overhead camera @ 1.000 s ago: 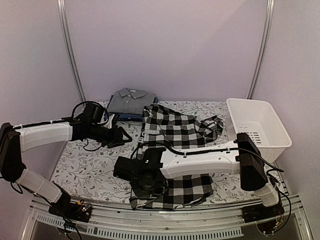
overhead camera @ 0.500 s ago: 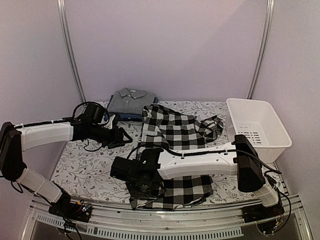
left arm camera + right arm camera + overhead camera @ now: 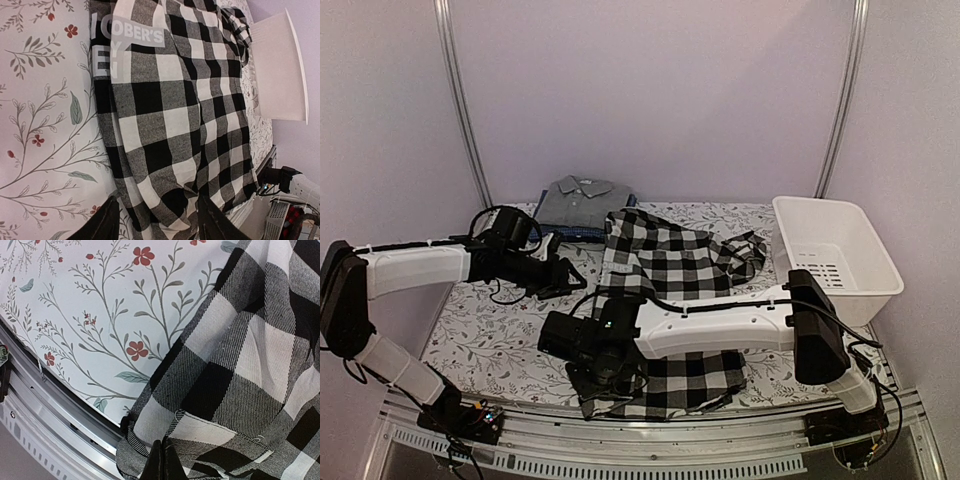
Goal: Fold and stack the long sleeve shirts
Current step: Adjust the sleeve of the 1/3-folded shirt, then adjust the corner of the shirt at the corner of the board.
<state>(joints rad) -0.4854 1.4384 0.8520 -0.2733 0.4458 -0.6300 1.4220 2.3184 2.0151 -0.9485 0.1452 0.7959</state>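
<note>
The black-and-white checked shirt (image 3: pixel 670 265) lies spread down the middle of the table; in the left wrist view the checked shirt (image 3: pixel 165 100) runs through the middle of the frame. A folded grey shirt (image 3: pixel 582 200) lies at the back on a blue one (image 3: pixel 578 233). My right gripper (image 3: pixel 610 378) reaches across to the checked shirt's near-left corner. In the right wrist view my right gripper (image 3: pixel 162 462) is shut, pinching the hem of the checked shirt (image 3: pixel 250 355). My left gripper (image 3: pixel 575 275) hovers by the shirt's left edge. Seen from its wrist, my left gripper (image 3: pixel 157 210) is open and holds nothing.
A white plastic basket (image 3: pixel 835 255) stands at the right edge of the table, and the basket (image 3: pixel 277 65) also shows in the left wrist view. The floral tablecloth (image 3: pixel 490 330) is bare on the left. A metal front rail (image 3: pixel 45 395) runs just below the pinched corner.
My right gripper has slid a little to the left, drawing the shirt's near-left corner with it. The left arm has barely moved.
</note>
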